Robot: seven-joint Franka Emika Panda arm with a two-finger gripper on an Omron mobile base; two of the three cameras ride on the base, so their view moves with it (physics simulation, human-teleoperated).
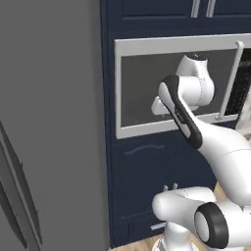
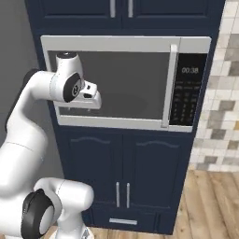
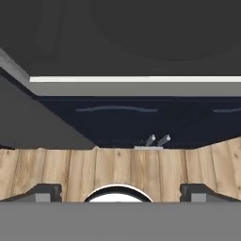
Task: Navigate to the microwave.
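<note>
The microwave (image 2: 130, 84) is built into a navy cabinet column straight ahead, with a light-grey frame and a wide dark window. Its vertical silver handle (image 2: 172, 86) and black keypad (image 2: 186, 91) are on its right side. The left base view has the microwave (image 1: 142, 88) behind my arm. My gripper (image 2: 86, 106) hangs in front of the window's lower left part, pointing down. In the hand view the gripper (image 3: 122, 193) is open with nothing between its fingertips (image 3: 44, 192), and the microwave's lower frame (image 3: 136, 87) crosses above.
Navy cabinet doors (image 2: 126, 163) with small bar handles stand below the microwave, and more navy doors (image 2: 121, 11) above. A tall grey appliance side (image 1: 49, 122) rises at the left. A tiled wall (image 2: 219, 93) and wood floor (image 2: 210, 200) lie to the right.
</note>
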